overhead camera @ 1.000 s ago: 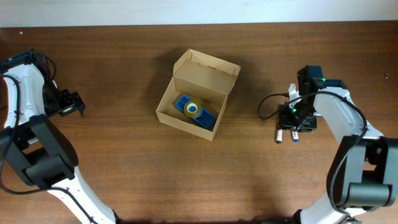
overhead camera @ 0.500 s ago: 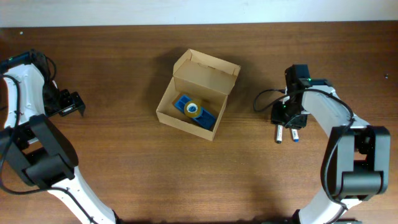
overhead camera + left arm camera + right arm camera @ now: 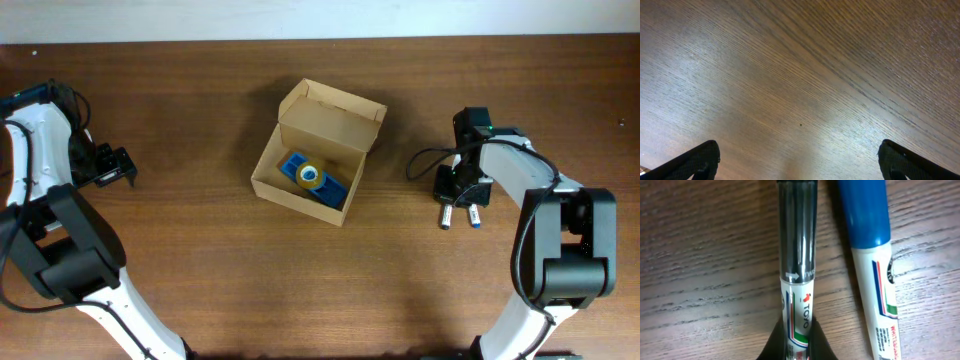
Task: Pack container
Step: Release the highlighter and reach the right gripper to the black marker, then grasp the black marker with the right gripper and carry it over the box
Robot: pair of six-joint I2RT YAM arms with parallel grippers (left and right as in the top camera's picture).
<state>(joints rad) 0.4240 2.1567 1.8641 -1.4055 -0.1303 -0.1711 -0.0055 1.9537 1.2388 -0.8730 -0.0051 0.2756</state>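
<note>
— Markers first: what do we see by the right arm?
— We see two of them lying side by side on the wooden table (image 3: 200, 260), close together, with a strip of wood showing between them in the wrist view. The black marker (image 3: 797, 255), printed TOYO, sits between the fingers (image 3: 774, 342) of the right gripper (image 3: 795, 347), which is clamped onto its white barrel from both sides. The blue marker (image 3: 867, 230) lies just beside it, outside the fingers.
— Is the black one lifted off the wood?
— We cannot tell, because the grain sits close behind it.
— And the cardboard box (image 3: 295, 198)?
— We find it in the middle of the table, well apart from both arms, with its flap lid (image 3: 335, 115) standing up at the far side. Inside we see a blue item (image 3: 330, 192) with a yellowish ring on top.
— What about the left gripper (image 3: 800, 160)?
— We see it toward the table's left side, far from the box, jaws spread wide. Its two fingertips (image 3: 690, 162) show in the bottom corners of its camera, and wood grain fills the space between them
</note>
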